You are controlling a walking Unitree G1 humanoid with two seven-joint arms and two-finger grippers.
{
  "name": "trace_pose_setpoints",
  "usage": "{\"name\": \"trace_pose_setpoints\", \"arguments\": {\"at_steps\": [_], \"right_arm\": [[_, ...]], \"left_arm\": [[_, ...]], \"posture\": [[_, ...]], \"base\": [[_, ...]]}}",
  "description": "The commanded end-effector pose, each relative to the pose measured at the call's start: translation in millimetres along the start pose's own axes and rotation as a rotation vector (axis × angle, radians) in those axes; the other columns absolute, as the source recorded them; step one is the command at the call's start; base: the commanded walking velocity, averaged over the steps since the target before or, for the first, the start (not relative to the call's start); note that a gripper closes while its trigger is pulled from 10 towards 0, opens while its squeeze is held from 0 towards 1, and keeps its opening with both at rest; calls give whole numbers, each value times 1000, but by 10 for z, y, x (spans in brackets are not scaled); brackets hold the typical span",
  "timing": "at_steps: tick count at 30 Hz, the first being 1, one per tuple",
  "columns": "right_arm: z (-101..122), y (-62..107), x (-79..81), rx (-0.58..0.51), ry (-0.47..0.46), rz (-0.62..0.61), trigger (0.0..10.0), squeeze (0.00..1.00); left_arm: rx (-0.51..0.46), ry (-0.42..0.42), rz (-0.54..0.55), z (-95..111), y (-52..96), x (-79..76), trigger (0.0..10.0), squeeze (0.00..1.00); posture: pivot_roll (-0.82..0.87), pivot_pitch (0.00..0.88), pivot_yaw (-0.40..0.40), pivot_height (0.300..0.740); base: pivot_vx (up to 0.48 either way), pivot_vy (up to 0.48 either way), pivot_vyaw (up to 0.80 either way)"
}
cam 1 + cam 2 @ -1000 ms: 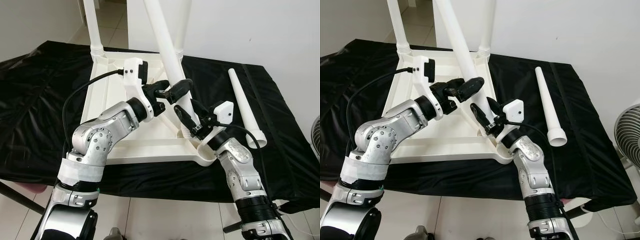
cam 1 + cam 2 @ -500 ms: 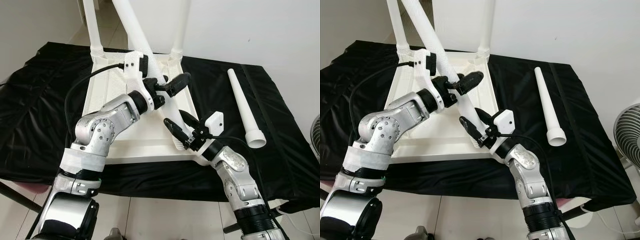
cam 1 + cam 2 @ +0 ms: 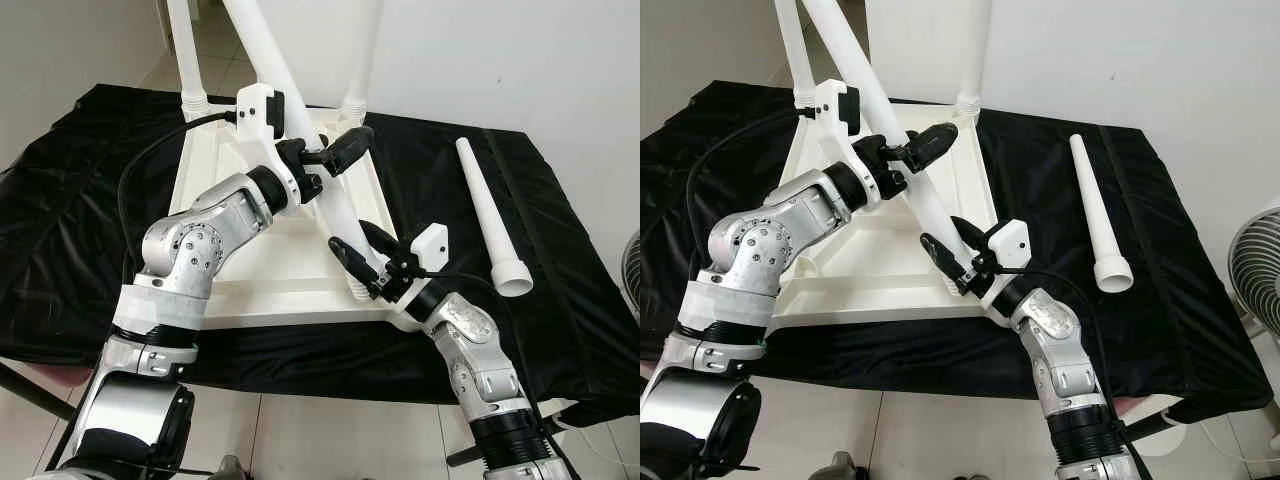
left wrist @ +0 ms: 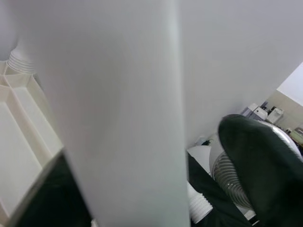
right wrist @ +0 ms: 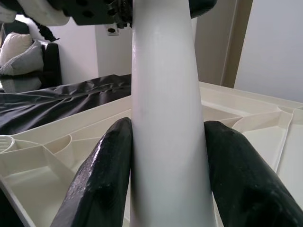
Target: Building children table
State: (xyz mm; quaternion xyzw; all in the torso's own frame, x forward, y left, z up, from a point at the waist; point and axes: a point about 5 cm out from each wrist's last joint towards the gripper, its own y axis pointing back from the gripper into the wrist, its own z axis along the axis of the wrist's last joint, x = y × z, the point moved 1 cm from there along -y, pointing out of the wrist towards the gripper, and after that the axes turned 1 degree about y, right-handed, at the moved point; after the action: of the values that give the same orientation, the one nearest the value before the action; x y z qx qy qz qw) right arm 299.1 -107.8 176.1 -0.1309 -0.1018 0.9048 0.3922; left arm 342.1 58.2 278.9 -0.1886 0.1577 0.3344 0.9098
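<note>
Near edge first: right gripper low at the near-right corner of the top, its fingers pressed on either side of the base of the leg, just above the corner socket; clenched on the leg, judged to be steering the threaded end toward its seat. The top lies upside down on the black cloth, ribbed underside up, which is why the legs point upward. The held leg is tilted, its upper end leaning far and left, so it does not look seated yet; whether the thread has caught I cannot tell. Higher up the same leg, left gripper reaches in from the left, one finger to the leg's right; the leg hides the other side, so it seems to grasp the shaft but I cannot tell for sure. Judged purpose: upper hold sets the angle, lower hold places the foot. Next move likely calls for bringing the leg upright before any turning, else cross-threading is a risk. Right of the top, well apart, a spare leg lies flat on the cloth, wide end near. Far edge: two legs stand upright in the far corners, apparently fitted
</note>
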Motion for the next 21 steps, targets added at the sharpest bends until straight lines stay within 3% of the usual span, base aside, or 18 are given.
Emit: {"name": "trace_pose_setpoints", "arguments": {"at_steps": [1,11,17,18,21], "right_arm": [[48,3,-36,-18,18,-23,10000,0],[75,-23,-80,-33,22,-57,10000,0],[50,-47,-143,2,38,-117,10000,0],[40,-59,-174,19,40,-143,10000,0],[37,-68,-200,25,32,-163,10000,0]], "left_arm": [[15,9,-338,-46,35,-234,0,0],[26,-2,-384,-102,56,-315,0,0],[17,-50,-384,-53,38,-330,0,0],[22,-81,-378,-32,24,-338,10000,0],[20,-102,-373,-9,14,-345,10000,0]], "posture": [[100,63,-23,740],[101,60,-18,740],[105,59,-18,740],[105,58,-20,740],[105,58,-20,740]], "base": [[0,0,0],[0,0,0],[0,0,0],[0,0,0],[0,0,0]]}}
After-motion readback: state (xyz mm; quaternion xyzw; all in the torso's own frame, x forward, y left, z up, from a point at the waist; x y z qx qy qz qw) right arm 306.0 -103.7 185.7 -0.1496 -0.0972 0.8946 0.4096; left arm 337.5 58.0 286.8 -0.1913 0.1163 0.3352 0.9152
